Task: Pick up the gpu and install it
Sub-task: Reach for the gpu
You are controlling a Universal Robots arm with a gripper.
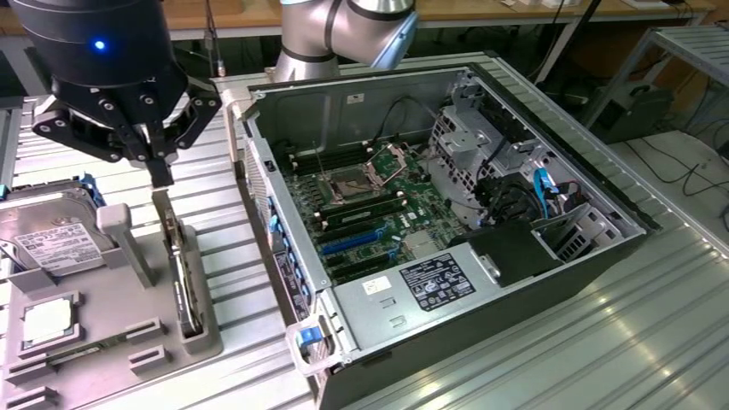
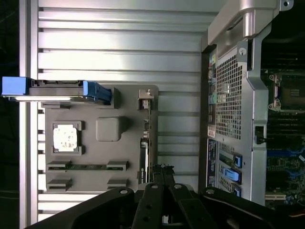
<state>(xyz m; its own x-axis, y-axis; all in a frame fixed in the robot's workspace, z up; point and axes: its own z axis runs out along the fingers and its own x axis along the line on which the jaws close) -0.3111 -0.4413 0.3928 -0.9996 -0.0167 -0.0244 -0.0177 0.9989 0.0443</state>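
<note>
The jaws are clenched together at the upper left of the exterior view, their tips well above the gpu (image 1: 180, 273). The card stands on edge in a slot along the right side of a gray tray (image 1: 102, 337), and the jaws are not pinching it. The tray also carries a hard drive (image 1: 46, 235) and a CPU chip (image 1: 48, 318) and sits on a ribbed silver counter (image 1: 569, 342) beside an open computer case (image 1: 387, 318), with wooden benches, trailing cables and a metal rack (image 1: 695, 43) behind.
</note>
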